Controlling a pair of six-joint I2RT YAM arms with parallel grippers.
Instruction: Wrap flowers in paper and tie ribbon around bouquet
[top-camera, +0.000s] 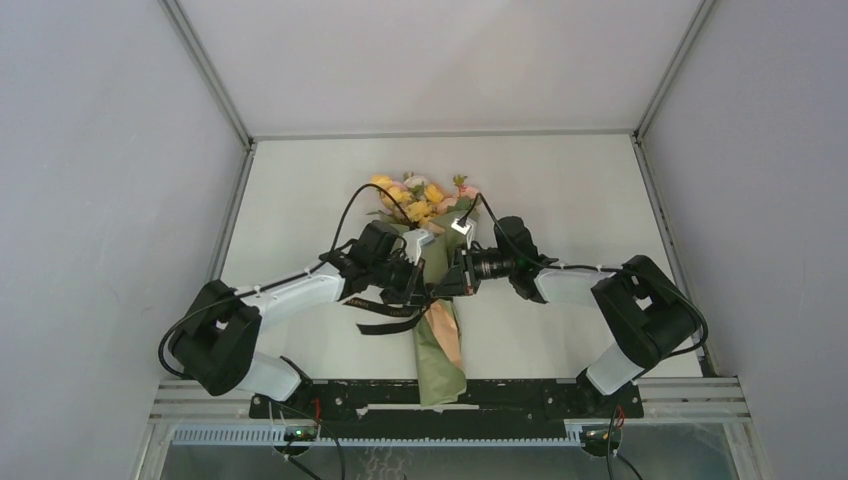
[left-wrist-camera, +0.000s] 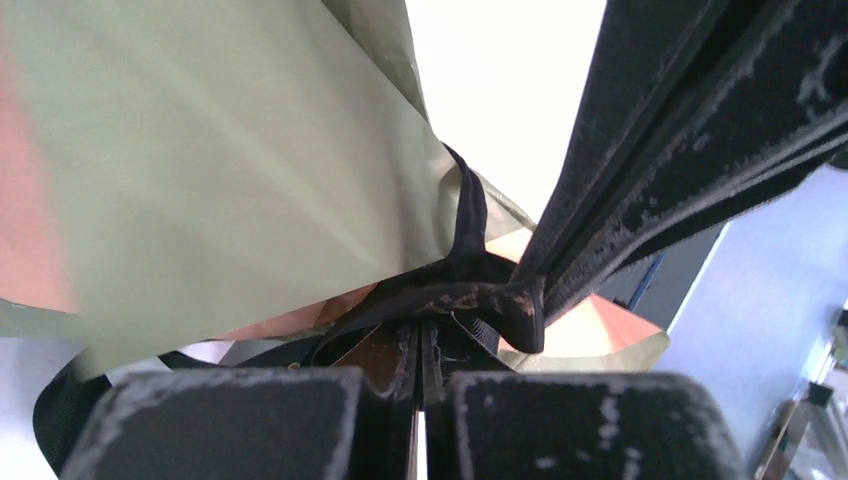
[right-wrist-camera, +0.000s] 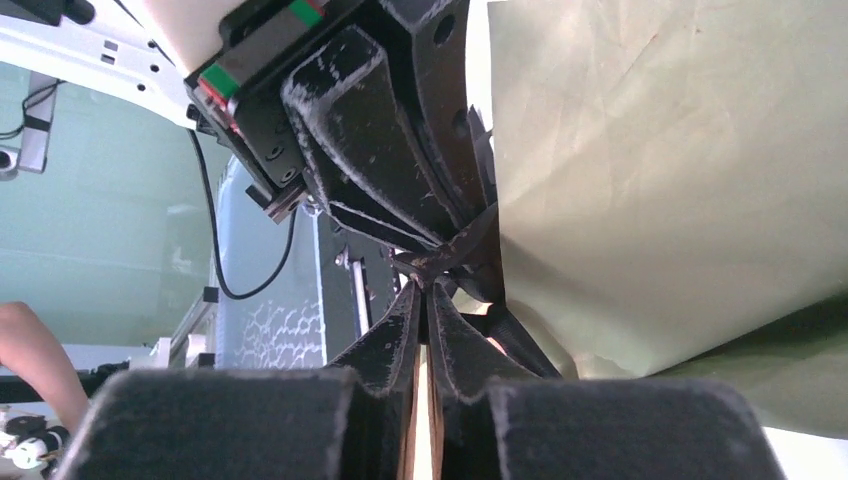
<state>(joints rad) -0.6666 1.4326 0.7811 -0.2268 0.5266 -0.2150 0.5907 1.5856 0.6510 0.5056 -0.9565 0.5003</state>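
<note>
The bouquet (top-camera: 432, 335) lies on the table (top-camera: 570, 190), its paper (top-camera: 440, 375) end nearest the arm bases; at its waist the left tool (top-camera: 420, 290) and right tool (top-camera: 445, 285) each clench the ribbon (top-camera: 385, 312), whose faint marks are unreadable; the flowers (top-camera: 415, 202) lie farthest.

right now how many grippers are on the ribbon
2: left gripper pinches the ribbon on the bouquet from the left, right gripper pinches it from the right, tips nearly meeting.
</note>
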